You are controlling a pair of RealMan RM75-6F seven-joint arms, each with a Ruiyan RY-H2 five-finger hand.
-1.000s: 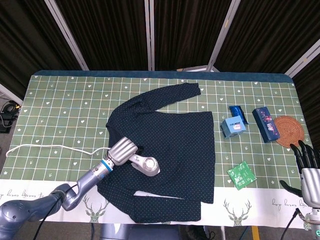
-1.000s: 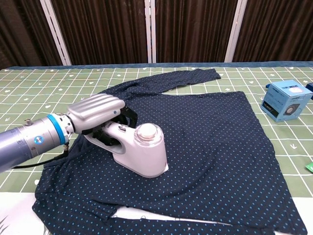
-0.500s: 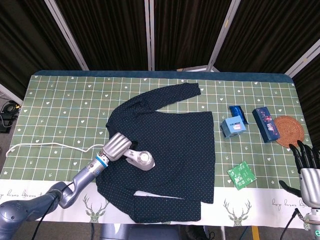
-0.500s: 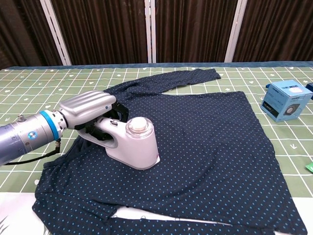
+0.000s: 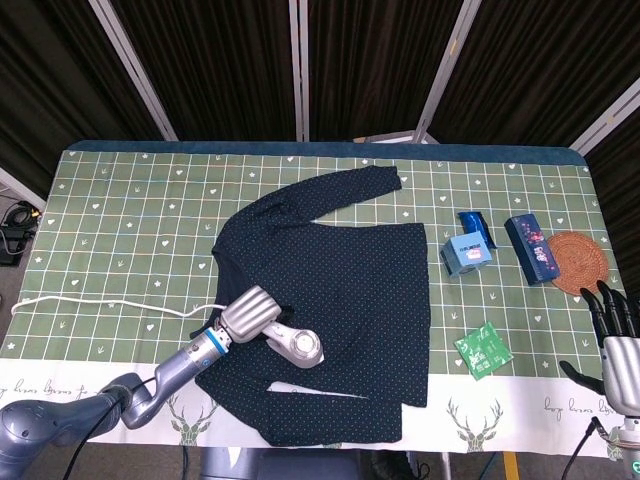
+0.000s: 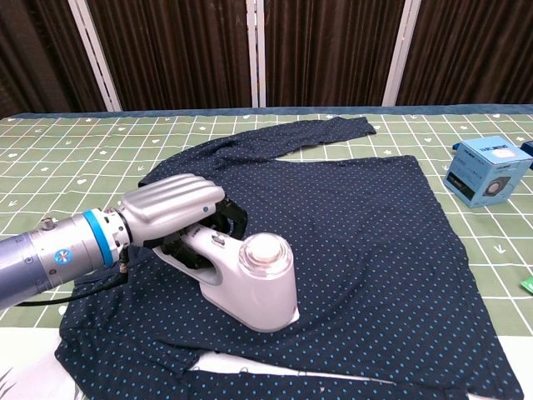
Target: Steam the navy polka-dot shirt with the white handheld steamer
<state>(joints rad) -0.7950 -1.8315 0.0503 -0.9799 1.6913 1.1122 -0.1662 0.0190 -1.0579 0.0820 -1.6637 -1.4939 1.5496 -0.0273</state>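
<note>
The left hand (image 6: 171,208) is wrapped around the steamer (image 6: 246,275), whose head presses the shirt (image 5: 340,280) near the gap by its lower sleeve. Dragged on, it may bunch the loose cloth (the cord (image 5: 110,302) could tug too). Its long axis runs diagonally, head pointing toward the shirt's bottom-right. The right hand (image 5: 615,335) idles off the shirt, fingers apart, holding nothing.

No text can be read. The light blue box (image 5: 468,254), the dark blue box (image 5: 531,249) and the green packet (image 5: 482,351) carry printing, but it is too small and blurred to make out.
</note>
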